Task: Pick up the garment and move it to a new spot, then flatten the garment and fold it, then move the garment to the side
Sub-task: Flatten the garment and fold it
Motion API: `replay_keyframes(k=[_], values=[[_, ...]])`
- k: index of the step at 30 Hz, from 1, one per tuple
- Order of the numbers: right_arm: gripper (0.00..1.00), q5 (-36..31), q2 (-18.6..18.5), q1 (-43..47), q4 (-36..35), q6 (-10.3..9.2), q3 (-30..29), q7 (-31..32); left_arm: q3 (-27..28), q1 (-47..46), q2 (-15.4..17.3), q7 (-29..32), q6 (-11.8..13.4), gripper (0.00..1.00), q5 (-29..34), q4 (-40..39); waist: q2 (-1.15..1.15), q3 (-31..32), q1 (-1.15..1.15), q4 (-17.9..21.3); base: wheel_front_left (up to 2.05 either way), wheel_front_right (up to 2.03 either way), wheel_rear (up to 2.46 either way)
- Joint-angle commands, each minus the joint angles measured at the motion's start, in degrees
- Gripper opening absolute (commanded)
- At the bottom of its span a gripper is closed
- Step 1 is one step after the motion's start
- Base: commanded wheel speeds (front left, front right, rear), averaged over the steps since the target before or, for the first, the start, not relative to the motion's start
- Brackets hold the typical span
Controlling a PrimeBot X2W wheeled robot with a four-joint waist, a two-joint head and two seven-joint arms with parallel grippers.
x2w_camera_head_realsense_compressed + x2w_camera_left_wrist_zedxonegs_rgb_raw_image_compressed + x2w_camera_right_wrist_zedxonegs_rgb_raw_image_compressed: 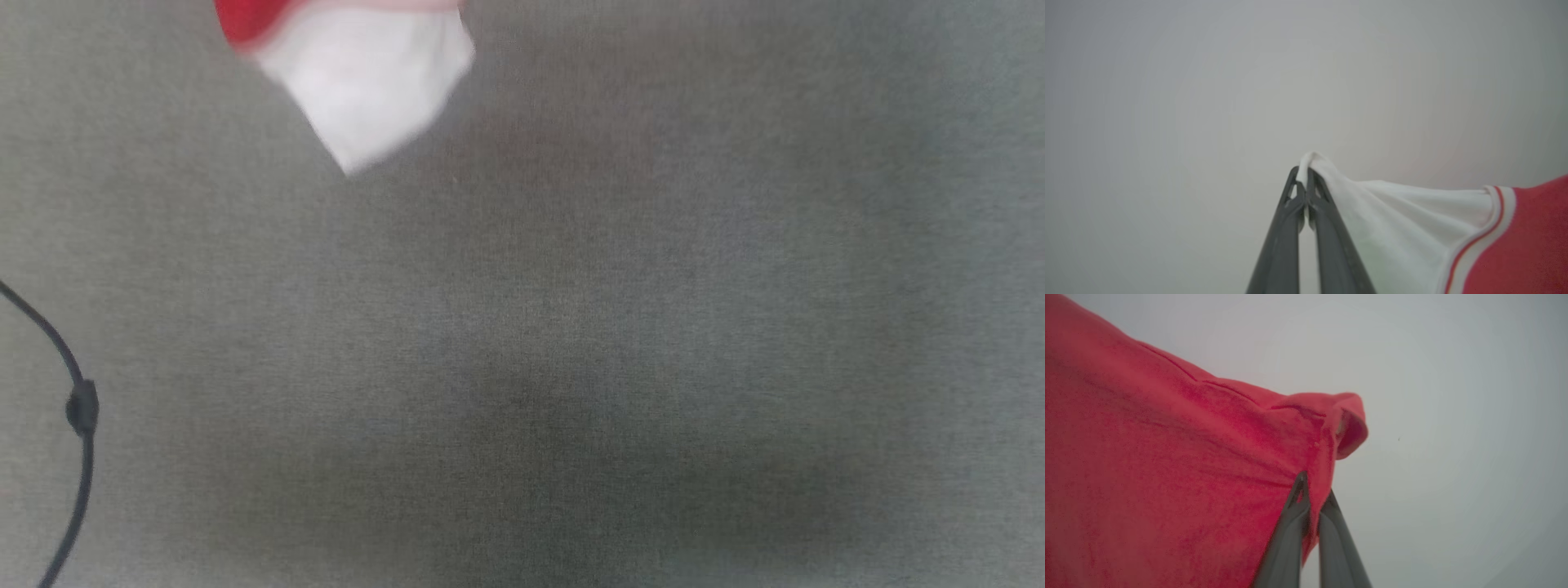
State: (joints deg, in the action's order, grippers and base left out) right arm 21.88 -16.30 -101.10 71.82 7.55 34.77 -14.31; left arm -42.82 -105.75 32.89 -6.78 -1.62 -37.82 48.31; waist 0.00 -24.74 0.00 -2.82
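Two hands: the left hand [1303,175] and the right hand [1316,484] each clamp the garment [1527,245], one at either end.
Cable [77,408]: thin and black with a small dark clip, it curves over the grey surface [571,327] at the head view's left edge. Both its ends are cut off.
Garment, head view: a blurred white sleeve [359,82] tip and a sliver of red hang in at the top edge, left of centre. The rest is cut off above.
Left hand: fingers pressed together on a pinch of white sleeve cloth, which pokes out past the tips.
Sleeve, left wrist view: it spreads rightward to striped trim [1498,212], then red cloth cut off at the right edge.
Right hand: fingers narrow, nipping the red cloth's edge. The cloth hides the area to the left.
Background, wrist views: pale grey blur, hard to make out.
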Motion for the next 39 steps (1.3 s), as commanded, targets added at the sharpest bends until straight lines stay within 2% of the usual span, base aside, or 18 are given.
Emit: replay_keyframes(k=[1,5,9,13,15,18,24,29,31,33,35,39], values=[[0.00,-3.02,-0.42,-1.78,0.36,-0.13,-2.29,-0.82,0.36,-3.00,-0.32,-4.22,0.95,0.00,1.91,1.04,0.00,-4.48,0.00,-0.07,0.00,0.00,0.00],[0.00,-8.21,-2.23,-2.39,-4.67,-0.13,-7.82,-0.87,1.44,-5.37,-1.19,-7.62,1.81,0.00,3.09,0.99,0.00,-6.47,0.00,-0.84,0.00,0.00,0.00],[0.00,-16.26,-1.58,3.66,-9.06,-0.12,-14.13,-0.83,3.72,-4.64,-1.50,-8.42,1.47,0.00,4.98,-2.30,0.00,-7.19,0.00,-1.82,0.00,0.00,0.00],[0.00,-20.95,-0.22,9.68,-8.72,-0.13,-17.34,-0.86,4.60,2.54,-2.53,-8.38,-1.94,0.00,3.88,-3.78,0.00,-5.68,0.00,-2.57,0.00,0.00,0.00],[0.00,-22.24,0.88,13.11,-6.70,-0.12,-16.92,-0.85,3.39,5.37,-3.17,-7.87,-3.57,0.00,3.31,-2.45,0.00,-4.28,0.00,-2.94,0.00,0.00,0.00],[0.00,-22.09,2.48,16.91,-4.22,-0.12,-15.14,-0.48,1.48,10.90,-3.85,-3.63,-5.24,0.00,-0.36,-0.93,0.00,-2.10,0.00,-3.23,0.00,0.00,0.00],[0.00,-16.04,4.05,24.78,-1.11,-0.12,-10.74,2.28,-3.13,22.21,-2.75,6.03,-5.83,0.00,-7.80,-4.65,0.00,2.31,0.00,-3.88,0.00,0.00,0.00],[0.00,-6.98,5.00,32.68,-3.33,-0.12,-4.27,7.71,-5.57,32.07,1.31,15.29,-5.81,0.00,-14.42,-10.85,0.00,6.06,0.00,-4.16,0.00,0.00,0.00],[0.00,-2.83,3.59,36.22,-6.48,-0.13,-1.16,10.62,-6.19,36.58,2.92,18.25,-5.70,0.00,-16.50,-14.00,0.00,7.39,0.00,-4.10,0.00,0.00,0.00],[0.00,1.99,1.66,40.46,-10.96,-0.12,2.80,13.91,-6.56,41.18,4.78,20.83,-4.43,0.00,-18.64,-17.60,0.00,8.69,0.00,-3.96,0.00,0.00,0.00],[0.00,6.66,-1.52,43.87,-16.37,-0.12,6.20,16.95,-7.14,45.70,7.01,23.20,-2.74,0.00,-20.41,-22.01,0.00,9.80,0.00,-3.87,0.00,0.00,0.00],[0.00,15.16,-8.86,51.21,-27.64,-0.12,11.18,22.10,-7.64,55.44,11.18,25.90,2.38,0.00,-24.06,-31.56,0.00,11.31,0.00,-3.75,0.00,0.00,0.00]])
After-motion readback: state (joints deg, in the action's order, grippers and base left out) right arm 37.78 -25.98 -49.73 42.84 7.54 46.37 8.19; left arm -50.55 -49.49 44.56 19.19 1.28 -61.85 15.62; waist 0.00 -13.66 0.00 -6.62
